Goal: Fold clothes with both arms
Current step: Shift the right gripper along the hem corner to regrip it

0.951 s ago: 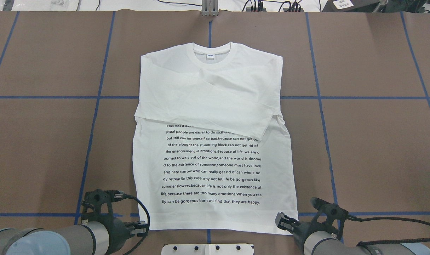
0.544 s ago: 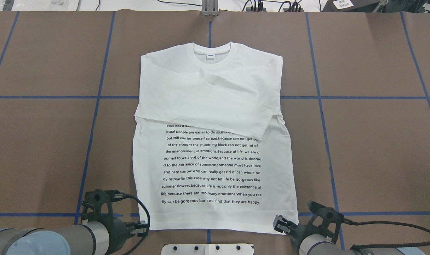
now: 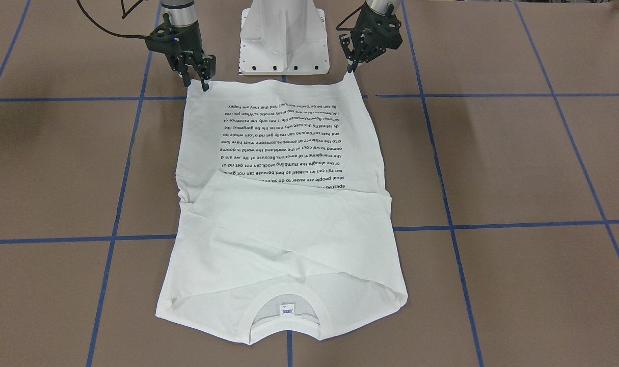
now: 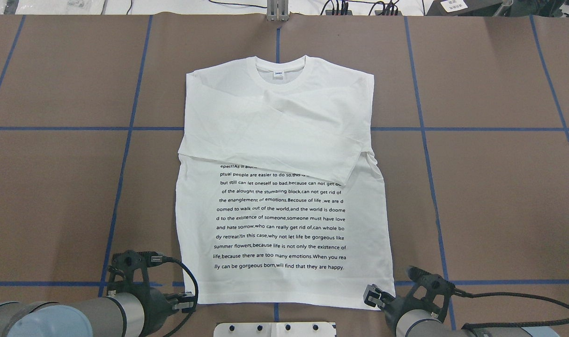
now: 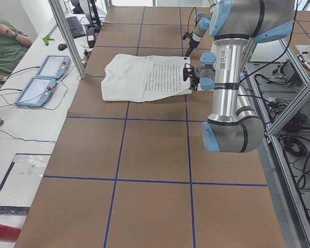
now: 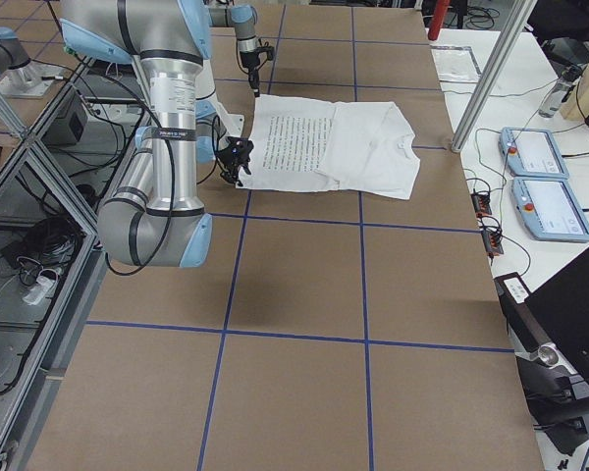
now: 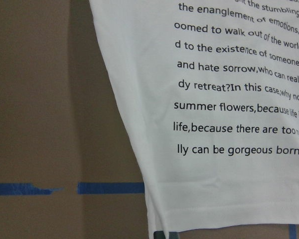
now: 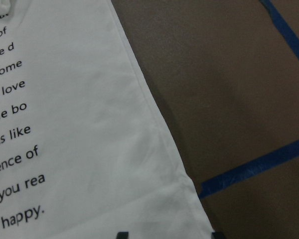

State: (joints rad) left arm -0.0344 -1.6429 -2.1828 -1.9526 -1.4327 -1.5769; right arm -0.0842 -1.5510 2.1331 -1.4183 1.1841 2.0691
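1. This is a robotics laboratory, not a home: two grey industrial arms, the left arm [image 5: 230,82] and the right arm [image 6: 167,147], work beside a white pedestal [image 3: 284,35].
2. The brown counter [image 4: 499,187] is divided into squares by blue tape lines [image 4: 55,128].
3. Aluminium frame posts [image 5: 67,36], control pendants [image 6: 533,152], a laptop [image 6: 569,304] and loose cables [image 6: 34,245] surround it.
4. A person [image 5: 5,44] sits at the side.
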